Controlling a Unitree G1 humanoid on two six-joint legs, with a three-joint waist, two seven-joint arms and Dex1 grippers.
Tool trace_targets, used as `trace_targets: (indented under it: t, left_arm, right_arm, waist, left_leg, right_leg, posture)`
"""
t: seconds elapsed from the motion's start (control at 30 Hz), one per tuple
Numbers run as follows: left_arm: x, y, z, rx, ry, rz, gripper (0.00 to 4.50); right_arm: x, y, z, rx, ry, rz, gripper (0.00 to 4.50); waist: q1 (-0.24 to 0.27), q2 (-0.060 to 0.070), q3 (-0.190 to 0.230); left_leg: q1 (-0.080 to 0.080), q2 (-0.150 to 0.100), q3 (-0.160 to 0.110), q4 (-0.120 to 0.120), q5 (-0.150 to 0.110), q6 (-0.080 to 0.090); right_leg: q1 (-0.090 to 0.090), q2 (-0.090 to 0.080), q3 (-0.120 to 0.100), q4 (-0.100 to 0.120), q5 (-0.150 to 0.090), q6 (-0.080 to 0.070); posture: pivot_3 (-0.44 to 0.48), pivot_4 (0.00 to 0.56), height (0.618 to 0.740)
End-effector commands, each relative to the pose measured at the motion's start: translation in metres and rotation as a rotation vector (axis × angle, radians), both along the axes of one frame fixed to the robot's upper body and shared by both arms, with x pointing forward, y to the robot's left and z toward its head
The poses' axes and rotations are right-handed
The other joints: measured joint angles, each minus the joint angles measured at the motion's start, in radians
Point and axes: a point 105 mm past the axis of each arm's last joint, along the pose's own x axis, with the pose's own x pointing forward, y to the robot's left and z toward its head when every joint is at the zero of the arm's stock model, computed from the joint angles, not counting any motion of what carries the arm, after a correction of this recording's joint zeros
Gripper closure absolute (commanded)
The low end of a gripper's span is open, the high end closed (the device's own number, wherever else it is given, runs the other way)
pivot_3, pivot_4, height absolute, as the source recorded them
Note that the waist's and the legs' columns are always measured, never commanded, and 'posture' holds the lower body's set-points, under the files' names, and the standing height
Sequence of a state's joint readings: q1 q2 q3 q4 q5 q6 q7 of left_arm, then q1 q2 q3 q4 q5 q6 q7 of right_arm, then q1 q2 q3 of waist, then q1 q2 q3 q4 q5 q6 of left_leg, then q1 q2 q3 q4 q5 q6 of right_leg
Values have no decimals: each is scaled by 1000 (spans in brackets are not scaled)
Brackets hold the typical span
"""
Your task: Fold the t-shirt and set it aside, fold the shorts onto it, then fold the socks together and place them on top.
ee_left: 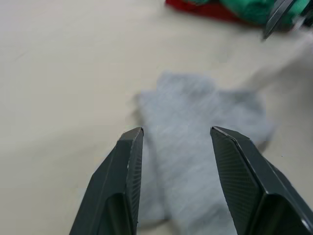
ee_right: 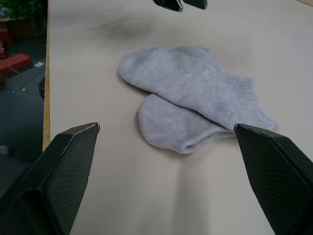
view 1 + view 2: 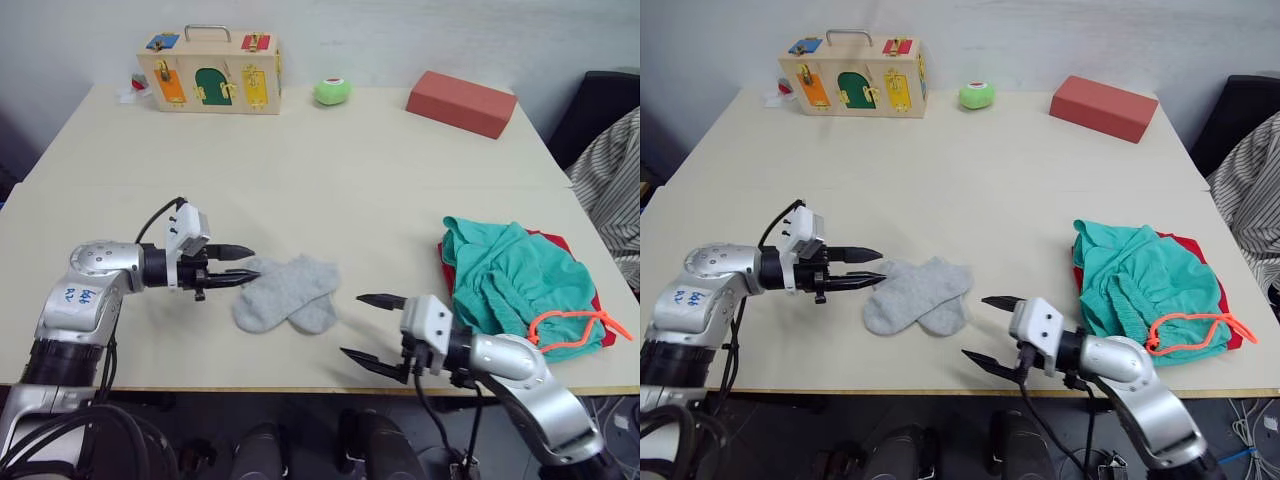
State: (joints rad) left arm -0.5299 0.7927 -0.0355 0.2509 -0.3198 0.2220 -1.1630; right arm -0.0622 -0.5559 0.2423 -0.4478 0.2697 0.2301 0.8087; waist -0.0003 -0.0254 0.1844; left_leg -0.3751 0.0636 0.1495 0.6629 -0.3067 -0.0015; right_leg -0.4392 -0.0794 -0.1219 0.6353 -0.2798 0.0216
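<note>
The pair of small light grey socks (image 3: 286, 293), soft knitted fabric with ribbed cuffs, lies flat near the front of the pale beige table (image 3: 330, 180), one sock laid partly over the other at a slant; the left gripper (image 3: 243, 266), two slim black tapering fingers, points at the socks' nearer end with its tips just beside the cloth, parted a little and grasping nothing; the right gripper (image 3: 368, 327), black with finely ribbed inner faces, hovers by the table's front edge on the socks' other side, its fingers spread wide and empty. To the right, the teal-green cloth shorts (image 3: 515, 280), crumpled and folded with a gathered waist, rest on top of the bright red t-shirt (image 3: 556, 242), of which a thin border shows; an orange-pink drawstring (image 3: 577, 326) loops over the shorts' near corner. Along the far edge stand a wooden box with coloured latches and a metal handle (image 3: 211, 70), a round green ball (image 3: 332, 91) and a brick-red rectangular block (image 3: 461, 102).
</note>
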Motion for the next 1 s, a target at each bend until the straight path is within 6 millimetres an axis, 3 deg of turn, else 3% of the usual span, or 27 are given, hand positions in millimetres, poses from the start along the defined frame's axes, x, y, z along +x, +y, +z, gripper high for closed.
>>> trace_targets:
  t: [0.03, 0.23, 0.33, 0.47, 0.57, 0.7, 0.77, 1.0]
  left_arm:
    - [14, 12, -9, 60, -59, 1, 2211]
    - [30, 14, -21, 58, -34, 26, 2211]
    - [30, 11, -30, 60, 17, 18, 2184]
    - [32, 11, -36, 55, 75, 39, 2184]
    - [32, 12, -41, 62, 112, 52, 2785]
    - [27, 12, -41, 51, 124, 49, 4031]
    - [24, 12, -41, 45, 123, 47, 4430]
    - [1, 7, -38, 2, 126, 58, 4430]
  right_arm:
    - [7, 13, -8, -37, -43, 19, 0]
    - [18, 25, -20, -89, -90, 37, 0]
    - [22, 28, -21, -85, -94, 34, 592]
    - [24, 30, -24, -103, -94, 38, 1957]
    - [27, 29, -24, -113, -100, 35, 3031]
    - [29, 28, -22, -113, -106, 33, 4440]
    - [30, 26, -22, -115, -106, 34, 4500]
    - [37, 16, -18, -139, -130, 61, 4500]
  waist:
    - [-1, 0, 0]
    - [-2, -2, 0]
    - [-4, -2, 0]
    - [-5, -2, 0]
    - [-5, -2, 0]
    - [-6, -3, 0]
    - [-6, -2, 0]
    - [-13, -3, 0]
  left_leg:
    - [-1, 0, 0, 0, 0, 0]
    - [-2, 0, 5, 4, 0, 1]
    - [-2, 0, 7, 4, 0, 1]
    - [-1, 2, 7, 4, 0, 0]
    - [0, 1, 8, 4, 0, 0]
    - [1, 1, 10, 4, 0, 0]
    - [2, 2, 10, 4, 0, 0]
    - [3, 2, 11, 4, 0, 0]
  right_leg:
    - [-1, 0, 0, 0, 0, 0]
    - [-2, 1, 0, 2, 0, 0]
    - [-3, 1, 2, 3, 0, 1]
    - [-4, 1, 3, 4, 0, 0]
    - [-4, 1, 4, 5, 0, 0]
    - [-4, 1, 6, 7, 0, 0]
    - [-4, 1, 6, 8, 0, 0]
    - [-4, 0, 9, 8, 0, 0]
  posture:
    - [0, 150, 740]
    - [0, 150, 740]
    - [0, 150, 740]
    - [0, 150, 740]
    - [0, 150, 740]
    - [0, 150, 740]
    - [0, 150, 740]
    - [0, 150, 740]
